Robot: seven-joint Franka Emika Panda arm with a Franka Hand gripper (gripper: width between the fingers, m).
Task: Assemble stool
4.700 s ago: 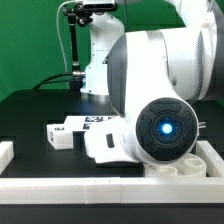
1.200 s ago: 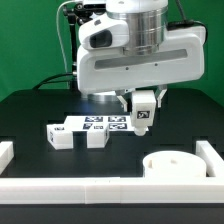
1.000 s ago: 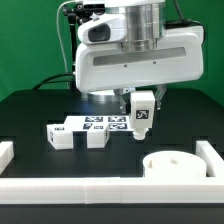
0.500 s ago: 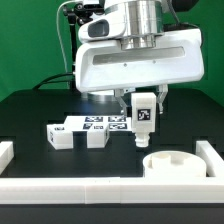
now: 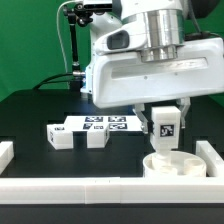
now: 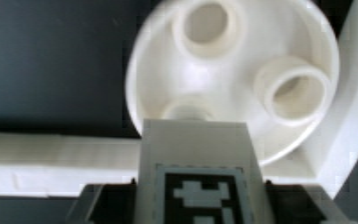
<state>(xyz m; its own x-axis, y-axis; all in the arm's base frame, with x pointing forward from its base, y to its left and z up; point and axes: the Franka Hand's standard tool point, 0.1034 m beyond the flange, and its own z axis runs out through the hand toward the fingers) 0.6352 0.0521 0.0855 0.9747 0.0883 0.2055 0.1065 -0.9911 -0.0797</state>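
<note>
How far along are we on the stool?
Done: nothing mounted; the seat's visible sockets are empty. In hand: the jaws grip one leg over the seat. Left: insert it, then fit the loose legs at the exterior view's left.

The leg in my claw hangs above the seat, which lies in the border rails' corner at the exterior view's right; two more legs lie toward that view's left, seemingly touching the marker board.

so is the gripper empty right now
No, the gripper is closed on a white leg with a black-and-white tag, held over the round seat.
</note>
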